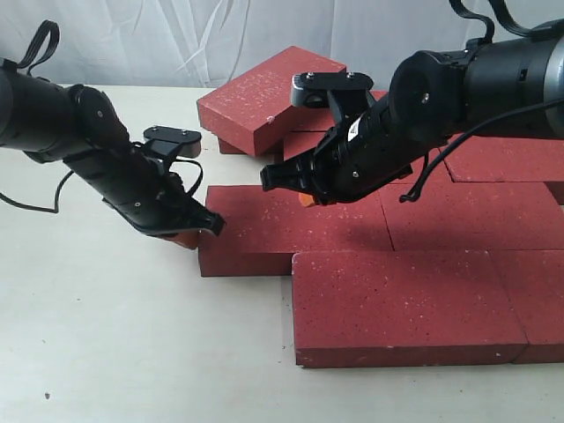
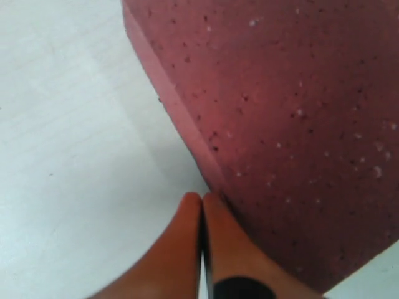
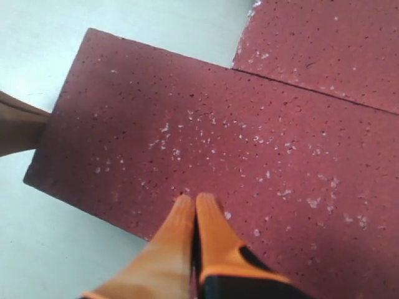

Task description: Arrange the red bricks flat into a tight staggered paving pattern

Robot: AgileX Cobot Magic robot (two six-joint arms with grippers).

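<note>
Several red bricks lie flat in staggered rows on the white table. The left brick of the middle row [image 1: 291,225] [image 3: 187,124] [image 2: 280,124] sticks out to the left of the front brick [image 1: 405,304]. My left gripper [image 1: 183,236] [image 2: 201,198] is shut and empty, its orange fingertips against that brick's left end face. The right gripper [image 1: 306,199] [image 3: 195,199] is also shut and empty, tips a little above the same brick's top near its far edge. In the right wrist view one left finger [image 3: 19,128] shows at the brick's end.
One more brick [image 1: 264,97] rests tilted on others at the back. Further flat bricks [image 1: 467,211] [image 1: 538,300] [image 1: 502,159] fill the right side. White tabletop [image 1: 115,335] stretches to the left and front, with a white curtain behind.
</note>
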